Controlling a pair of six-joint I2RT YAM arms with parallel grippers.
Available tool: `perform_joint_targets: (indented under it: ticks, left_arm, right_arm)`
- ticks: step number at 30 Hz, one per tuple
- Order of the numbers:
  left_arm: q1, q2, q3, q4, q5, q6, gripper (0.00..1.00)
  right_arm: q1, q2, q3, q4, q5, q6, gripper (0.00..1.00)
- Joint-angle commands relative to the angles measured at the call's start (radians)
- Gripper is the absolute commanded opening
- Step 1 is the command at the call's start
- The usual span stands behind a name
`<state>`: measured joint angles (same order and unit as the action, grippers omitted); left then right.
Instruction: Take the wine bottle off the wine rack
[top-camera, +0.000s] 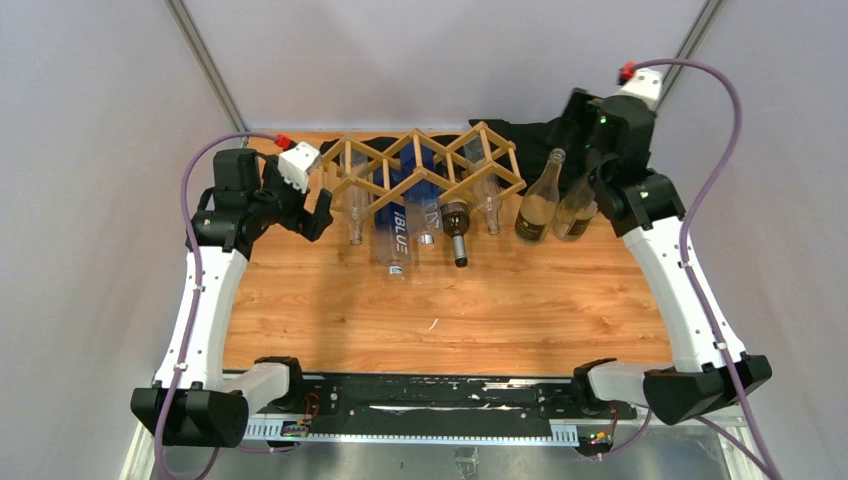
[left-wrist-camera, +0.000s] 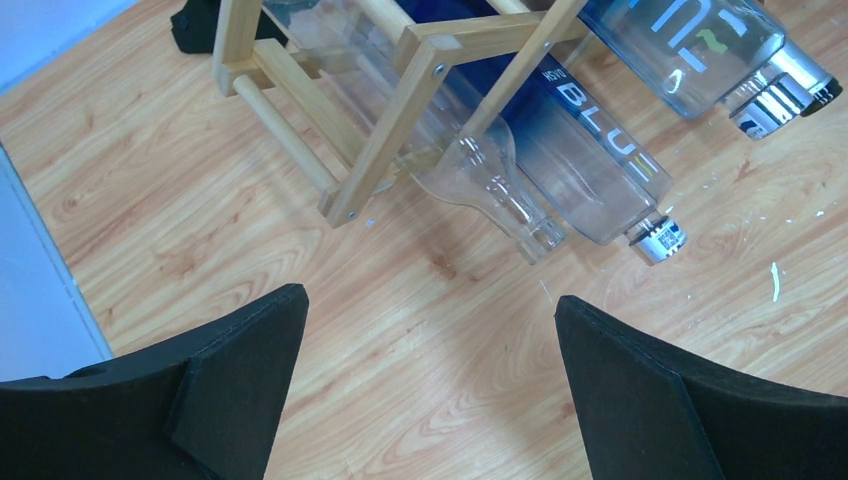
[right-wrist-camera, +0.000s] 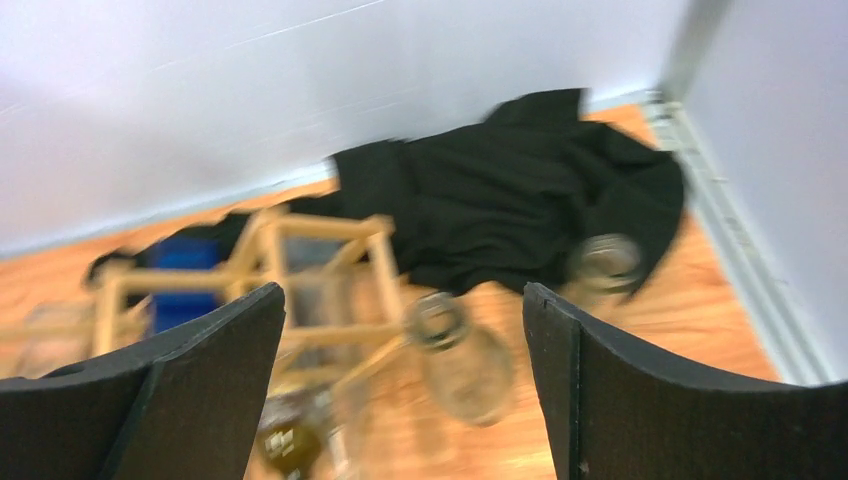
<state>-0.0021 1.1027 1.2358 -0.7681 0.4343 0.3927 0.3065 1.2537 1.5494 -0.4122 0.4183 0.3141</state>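
1. Two arms reach over the wooden table (top-camera: 500, 310) in the overhead view. The wine rack (top-camera: 425, 170) stands at the back centre. Five bottles lie in its cells with their necks toward the arms, among them a blue bottle (top-camera: 395, 235) and a dark-necked bottle (top-camera: 457, 235).
2. Off the rack, just to its right, a left standing bottle (top-camera: 540, 205) and a right standing bottle (top-camera: 577, 218) are upright on the table, close together. A black cloth (top-camera: 530, 140) lies behind them.
3. From overhead, the left gripper (top-camera: 320, 212) sits just beside the rack's left end. The right gripper (top-camera: 588, 172) hangs over the two standing bottles, and its fingers are hard to make out from here.
4. Left wrist view: the left gripper (left-wrist-camera: 428, 300) has its jaws spread wide over bare wood and holds nothing. Ahead of it are the wine rack (left-wrist-camera: 400, 110), a clear bottle (left-wrist-camera: 480, 170) and the blue bottle (left-wrist-camera: 590, 150), all well clear of the fingers (left-wrist-camera: 230, 380).
5. Right wrist view, blurred: the right gripper (right-wrist-camera: 402, 290) is spread apart and grips nothing. Below it are the mouths of the left standing bottle (right-wrist-camera: 437, 320) and the right standing bottle (right-wrist-camera: 605, 262). The wine rack (right-wrist-camera: 330, 228) is at left and the black cloth (right-wrist-camera: 520, 210) beyond.
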Motion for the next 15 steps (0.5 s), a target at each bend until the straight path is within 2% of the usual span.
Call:
perform_joint_targets:
  ticks: [1, 6, 9, 15]
  left_arm:
    - [0.068, 0.026, 0.027, -0.022, 0.030, 0.019, 1.00]
    - [0.134, 0.028, 0.019, -0.032, 0.063, 0.047, 1.00]
    - [0.159, 0.019, 0.005, -0.037, 0.067, 0.074, 1.00]
    - [0.204, 0.019, -0.006, -0.051, 0.096, 0.099, 1.00]
  right_arm:
    - [0.226, 0.014, 0.019, -0.071, 0.032, 0.068, 0.92]
    - [0.449, 0.140, 0.035, -0.042, 0.035, 0.146, 0.93]
    - [0.561, 0.258, 0.108, -0.053, 0.054, 0.181, 0.93]
    - [0.711, 0.507, 0.280, -0.073, 0.052, 0.250, 0.93]
